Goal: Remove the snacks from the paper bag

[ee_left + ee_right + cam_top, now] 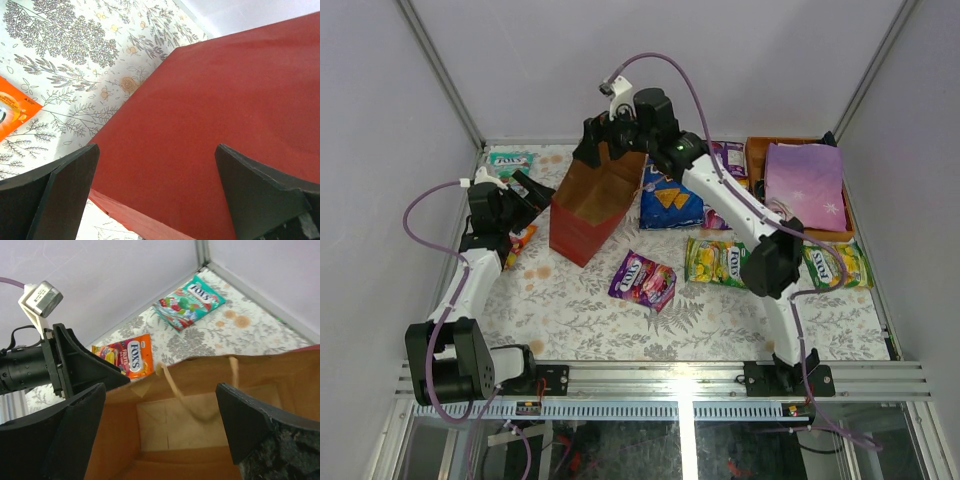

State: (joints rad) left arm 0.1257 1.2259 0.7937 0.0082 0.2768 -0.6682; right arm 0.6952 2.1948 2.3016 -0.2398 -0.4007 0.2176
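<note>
One lilac item (805, 185) fills the orange tray (754, 165); paper bag (588, 208) stands open.

An orange tray (756, 160) is recorded as the reference point. A flat lilac sheet (806, 185) with pale star marks is laid in the tray and covers most of it. A cloth (590, 320) printed with grey foliage and small orange flowers is spread under the tray and out to its left. White walls (670, 60) are noted behind the tray.
</note>
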